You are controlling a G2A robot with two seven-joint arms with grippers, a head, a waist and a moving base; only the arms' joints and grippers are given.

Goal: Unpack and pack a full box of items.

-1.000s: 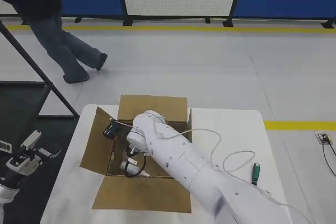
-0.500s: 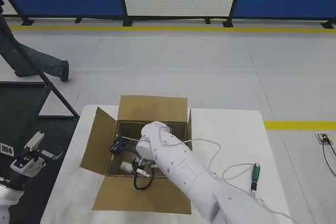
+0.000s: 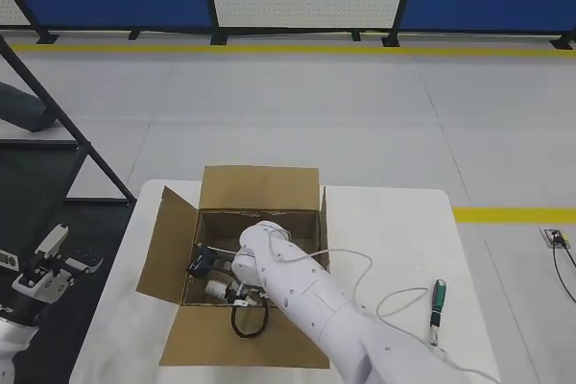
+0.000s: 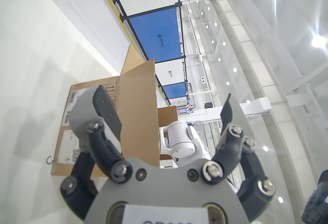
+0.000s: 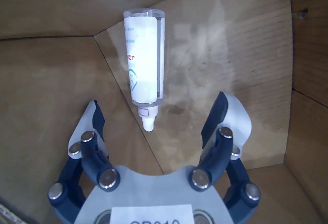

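An open cardboard box (image 3: 259, 187) stands on the white table (image 3: 384, 221). My right gripper (image 5: 159, 112) is inside the box, open, just short of a small clear bottle (image 5: 144, 60) with a white label and nozzle that lies on the box floor. From above the bottle (image 3: 214, 286) shows at the box's front left, with the right gripper (image 3: 209, 263) over it. My left gripper (image 4: 164, 104) is open and holds nothing; it is off the table's left side (image 3: 53, 254) and faces the box's outer wall (image 4: 102, 117).
A green-handled screwdriver (image 3: 437, 307) lies on the table to the right of the box. A black cable loop (image 3: 248, 322) hangs over the box's front flap. A white cable (image 3: 403, 288) trails across the table. A dark metal frame (image 3: 48, 106) stands at the left.
My right arm has gone down and forward into the box, toward its front left corner. The black cable loop moved forward with it. A person in the background walked out to the left.
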